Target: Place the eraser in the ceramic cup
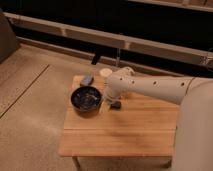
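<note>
One gripper (107, 101) hangs low over the wooden surface (125, 135), between the dark glazed bowl (86, 98) and the eraser (116, 105); whether its jaws are apart or together cannot be told. The eraser lies at the bowl's 3 o'clock, just beside the gripper. The ceramic cup (105, 73) stands at the bowl's 1 o'clock, just beside the arm (150, 87). A grey-blue flat piece (87, 80) lies at the bowl's 12 o'clock.

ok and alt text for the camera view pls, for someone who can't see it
A white robot arm reaches from the right over a small wooden table, its gripper low beside a small dark eraser and a wide dark bowl. A cream ceramic cup and a grey-blue flat piece sit at the table's far edge.
</note>
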Action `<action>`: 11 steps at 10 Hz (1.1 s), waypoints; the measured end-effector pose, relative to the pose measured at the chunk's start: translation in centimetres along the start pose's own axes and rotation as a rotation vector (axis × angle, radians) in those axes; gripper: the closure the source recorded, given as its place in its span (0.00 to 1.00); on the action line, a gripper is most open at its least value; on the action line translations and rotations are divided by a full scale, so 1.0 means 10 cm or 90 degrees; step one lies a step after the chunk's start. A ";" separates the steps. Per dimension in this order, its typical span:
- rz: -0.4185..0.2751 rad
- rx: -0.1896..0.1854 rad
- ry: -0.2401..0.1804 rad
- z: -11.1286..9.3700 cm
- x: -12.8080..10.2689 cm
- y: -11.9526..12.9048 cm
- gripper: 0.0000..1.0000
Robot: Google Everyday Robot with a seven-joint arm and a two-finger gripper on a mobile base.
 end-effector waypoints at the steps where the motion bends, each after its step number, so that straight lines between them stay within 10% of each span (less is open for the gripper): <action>1: 0.009 0.002 0.026 0.07 0.14 -0.13 0.35; 11: 0.029 -0.069 0.098 0.71 0.28 -0.20 0.35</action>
